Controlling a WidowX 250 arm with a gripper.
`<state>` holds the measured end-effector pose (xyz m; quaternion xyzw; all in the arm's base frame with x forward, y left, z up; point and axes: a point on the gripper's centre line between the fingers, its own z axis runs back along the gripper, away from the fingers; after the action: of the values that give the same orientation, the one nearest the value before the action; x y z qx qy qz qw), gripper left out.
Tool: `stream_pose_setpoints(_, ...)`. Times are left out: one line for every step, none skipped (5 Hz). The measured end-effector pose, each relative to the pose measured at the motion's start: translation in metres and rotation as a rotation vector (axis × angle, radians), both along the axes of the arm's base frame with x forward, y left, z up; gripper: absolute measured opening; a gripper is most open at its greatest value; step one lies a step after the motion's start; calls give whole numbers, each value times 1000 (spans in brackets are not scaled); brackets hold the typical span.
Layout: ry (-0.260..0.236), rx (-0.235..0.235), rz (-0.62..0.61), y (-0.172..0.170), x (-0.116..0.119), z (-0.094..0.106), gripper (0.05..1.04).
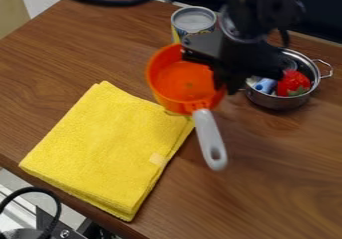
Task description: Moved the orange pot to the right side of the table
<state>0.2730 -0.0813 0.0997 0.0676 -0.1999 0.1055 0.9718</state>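
Orange pot, white handle toward the camera, is near the middle of the table, overlapping the yellow cloth in view. Gripper is clamped on its right rim. Metal pot at right contains a red object.

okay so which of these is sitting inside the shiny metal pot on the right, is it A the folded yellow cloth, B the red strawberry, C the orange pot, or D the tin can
B: the red strawberry rests within the rim of the metal pot, while the yellow cloth lies on the table well away from it.
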Motion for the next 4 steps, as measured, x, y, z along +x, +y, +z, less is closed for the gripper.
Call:
stream_pose_setpoints(79,-22,-49,-22,-7,-18,58)
stream_pose_setpoints(118,-34,-86,-36,-9,-25,58)
stream_pose_setpoints(139,-10,-143,-49,-10,-39,58)
stream_pose_setpoints(108,9,-197,-56,-7,-43,58)
